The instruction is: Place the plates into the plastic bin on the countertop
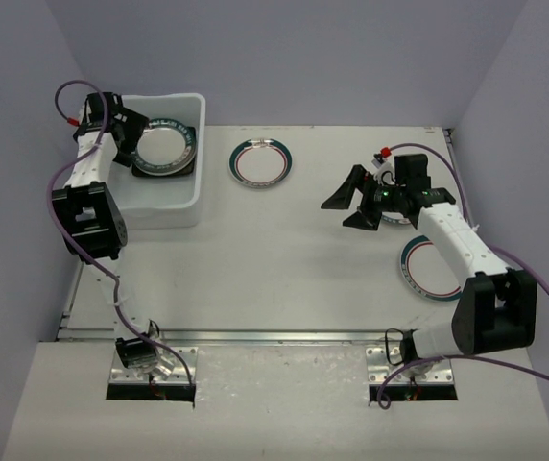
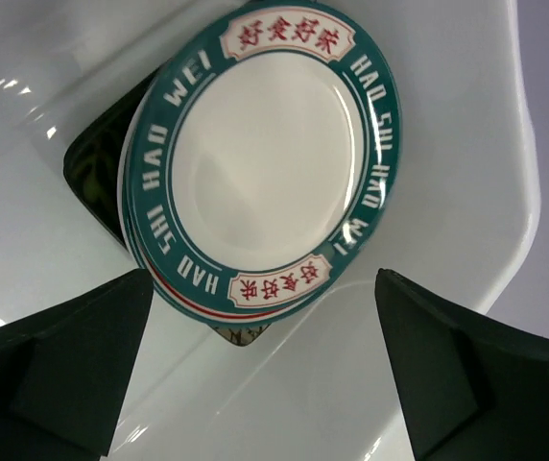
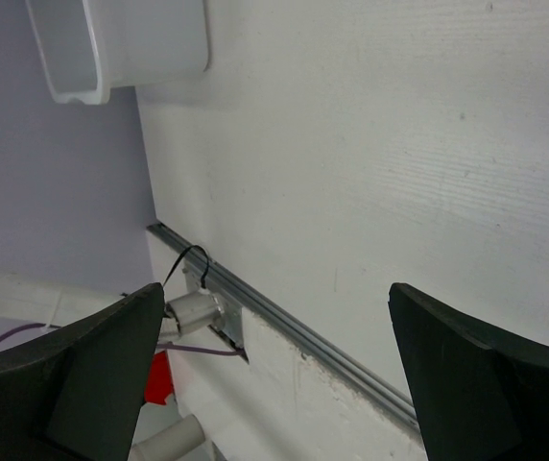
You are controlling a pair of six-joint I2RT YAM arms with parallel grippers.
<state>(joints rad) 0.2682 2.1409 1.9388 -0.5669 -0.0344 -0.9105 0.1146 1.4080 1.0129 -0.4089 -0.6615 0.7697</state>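
We see the plastic bin at the far left of the countertop, mouth up, its long axis running away from the arm bases. Inside it, a teal-rimmed round plate lies face up on a stack that includes a black square plate. The left gripper hangs over that stack, fingers spread wide, gripping nothing. Another round plate lies flat beside the bin, and a third plate lies partly under the right arm. The right gripper hovers wide open and empty.
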